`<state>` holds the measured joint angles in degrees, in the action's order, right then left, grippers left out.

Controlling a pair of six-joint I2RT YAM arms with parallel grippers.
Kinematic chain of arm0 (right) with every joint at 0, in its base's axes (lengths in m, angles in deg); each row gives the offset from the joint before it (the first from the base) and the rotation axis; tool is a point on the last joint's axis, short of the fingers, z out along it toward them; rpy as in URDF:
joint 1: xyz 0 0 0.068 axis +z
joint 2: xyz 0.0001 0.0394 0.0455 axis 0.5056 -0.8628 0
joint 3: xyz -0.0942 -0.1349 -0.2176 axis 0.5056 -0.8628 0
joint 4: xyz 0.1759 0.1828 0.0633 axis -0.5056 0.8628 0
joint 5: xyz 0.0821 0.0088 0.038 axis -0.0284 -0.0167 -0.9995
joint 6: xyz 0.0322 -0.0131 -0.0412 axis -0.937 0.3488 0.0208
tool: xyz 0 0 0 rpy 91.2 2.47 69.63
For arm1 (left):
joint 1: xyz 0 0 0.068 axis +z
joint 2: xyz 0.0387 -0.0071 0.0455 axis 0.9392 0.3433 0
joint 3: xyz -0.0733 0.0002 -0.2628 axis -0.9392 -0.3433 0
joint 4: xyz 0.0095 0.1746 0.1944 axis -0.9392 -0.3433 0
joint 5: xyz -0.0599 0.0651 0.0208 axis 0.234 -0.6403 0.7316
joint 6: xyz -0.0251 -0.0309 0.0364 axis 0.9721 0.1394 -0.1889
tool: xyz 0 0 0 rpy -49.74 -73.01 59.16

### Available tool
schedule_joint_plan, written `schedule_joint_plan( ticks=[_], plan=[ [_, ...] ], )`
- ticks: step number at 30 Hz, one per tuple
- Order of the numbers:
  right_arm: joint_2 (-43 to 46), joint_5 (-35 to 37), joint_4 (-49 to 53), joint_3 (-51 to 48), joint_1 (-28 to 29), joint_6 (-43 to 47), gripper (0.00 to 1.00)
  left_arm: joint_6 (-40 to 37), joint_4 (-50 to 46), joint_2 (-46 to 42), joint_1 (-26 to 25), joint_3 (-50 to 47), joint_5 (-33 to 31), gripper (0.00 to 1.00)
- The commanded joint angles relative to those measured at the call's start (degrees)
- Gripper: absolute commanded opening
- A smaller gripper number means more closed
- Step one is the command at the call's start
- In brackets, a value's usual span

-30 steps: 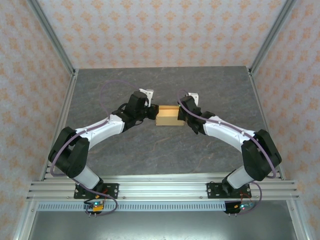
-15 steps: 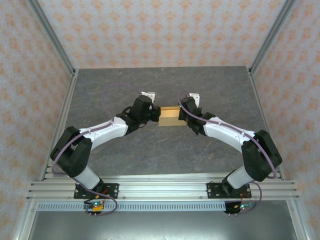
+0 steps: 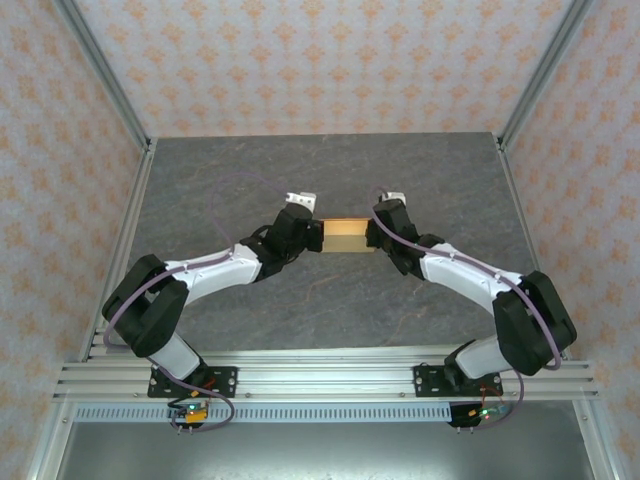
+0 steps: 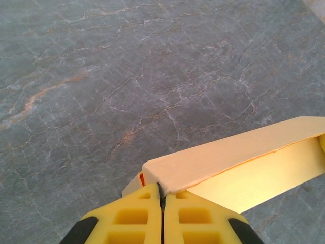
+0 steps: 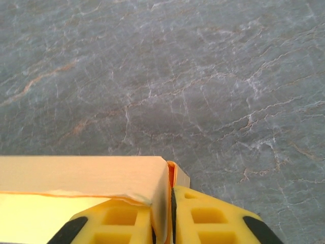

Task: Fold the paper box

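The paper box (image 3: 345,236) is a tan-orange cardboard piece held off the table between both arms at mid-table. From above it looks like a short, open box. My left gripper (image 3: 319,237) is at its left end. In the left wrist view the yellow fingers (image 4: 137,216) are pressed together, and the box's corner (image 4: 167,175) runs into the tip of my left gripper (image 4: 162,189). My right gripper (image 3: 372,235) is at the right end. In the right wrist view an end panel of the box (image 5: 81,175) is pinched in my right gripper (image 5: 171,195), with a thin dark slit beside it.
The grey marbled table (image 3: 330,170) lies around and below the box. Metal frame posts (image 3: 115,95) and patterned walls enclose the sides and back. The aluminium rail (image 3: 320,380) with both arm bases runs along the near edge.
Both grippers and the box have shifted a little right and toward the near edge. The box has turned and now looks narrower from above.
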<state>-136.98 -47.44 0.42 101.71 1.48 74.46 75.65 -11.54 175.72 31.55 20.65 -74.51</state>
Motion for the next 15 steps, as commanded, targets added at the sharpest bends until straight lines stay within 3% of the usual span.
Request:
schedule_joint_plan(
  ticks=[1,4,8,10,11,15],
  plan=[
    [1.63,-3.44,-1.33,-1.27,-0.63,-1.73,0.18,-2.20,-3.99,0.92,-0.67,-2.68,-3.28,0.07],
    [2.64,-4.40,-1.43,-1.29,-0.85,-3.47,0.25,-2.55,-3.45,1.56,-0.65,-3.09,-4.73,0.07],
    [7.50,-5.88,1.01,-2.62,-2.33,-9.73,0.46,-2.92,-0.76,2.49,-0.74,-4.61,-6.51,0.07],
    [11.20,-5.87,1.90,-4.64,-3.23,-18.05,0.70,-3.09,-0.85,2.88,-0.72,-4.48,-7.37,0.07],
    [12.93,-5.88,2.53,-5.45,-3.57,-23.76,0.77,-2.97,-0.87,3.06,-0.74,-4.35,-7.64,0.07],
    [16.03,-8.82,2.15,-6.84,-3.64,-43.59,0.85,-2.76,-0.25,3.80,-1.30,-3.98,-8.74,0.08]
  ],
)
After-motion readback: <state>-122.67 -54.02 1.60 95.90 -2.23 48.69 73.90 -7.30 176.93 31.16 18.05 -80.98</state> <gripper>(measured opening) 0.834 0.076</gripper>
